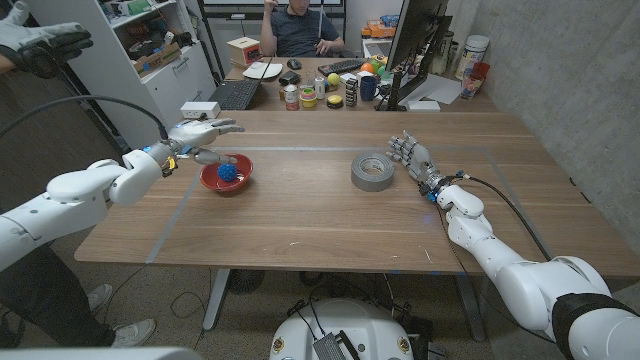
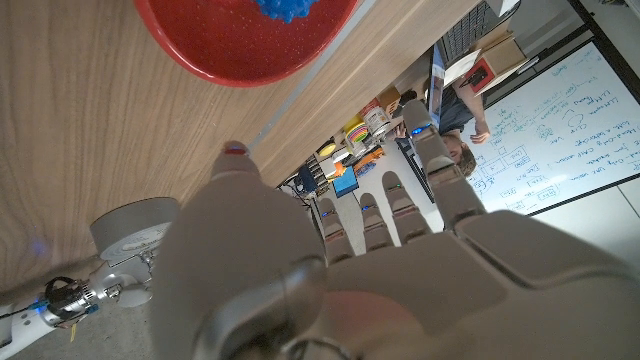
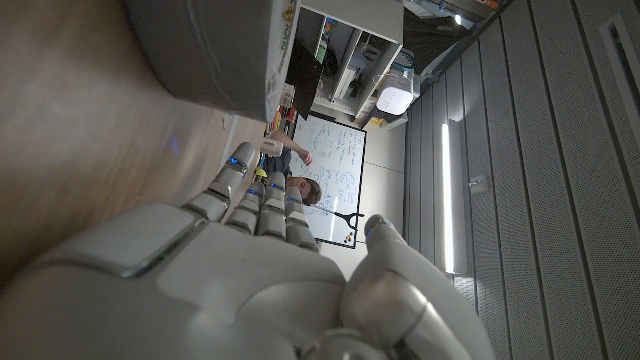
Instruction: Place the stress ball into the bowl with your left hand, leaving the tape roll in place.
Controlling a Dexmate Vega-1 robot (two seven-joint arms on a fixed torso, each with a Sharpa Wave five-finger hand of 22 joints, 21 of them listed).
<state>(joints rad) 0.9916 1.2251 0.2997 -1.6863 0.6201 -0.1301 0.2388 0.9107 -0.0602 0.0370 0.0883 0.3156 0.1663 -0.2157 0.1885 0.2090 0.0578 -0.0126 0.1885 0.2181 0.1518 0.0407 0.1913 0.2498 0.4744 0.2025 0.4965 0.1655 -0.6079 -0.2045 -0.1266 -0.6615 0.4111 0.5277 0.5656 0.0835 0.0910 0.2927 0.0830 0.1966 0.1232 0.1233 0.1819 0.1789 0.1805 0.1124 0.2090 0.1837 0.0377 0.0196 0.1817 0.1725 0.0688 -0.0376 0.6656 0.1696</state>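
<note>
A blue spiky stress ball (image 1: 228, 172) lies inside the red bowl (image 1: 211, 179) on the table's left half. My left hand (image 1: 200, 134) hovers just behind and left of the bowl, fingers spread, holding nothing. In the left wrist view the bowl (image 2: 225, 45) and the ball (image 2: 290, 9) sit at the top edge, off to the side of the extended fingers (image 2: 385, 210). The grey tape roll (image 1: 372, 170) lies right of centre. Just right of the roll, my right hand (image 1: 412, 155) is above the table with fingers straight and empty. The roll's side (image 3: 215, 50) looms close in the right wrist view.
The far table edge holds a keyboard (image 1: 236, 93), jars, small toys, a monitor (image 1: 412, 45) and a cardboard box (image 1: 243, 50). A person sits behind it. A white box (image 1: 200, 109) lies near my left hand. A black-gloved person's hand (image 1: 40, 45) is at the upper left.
</note>
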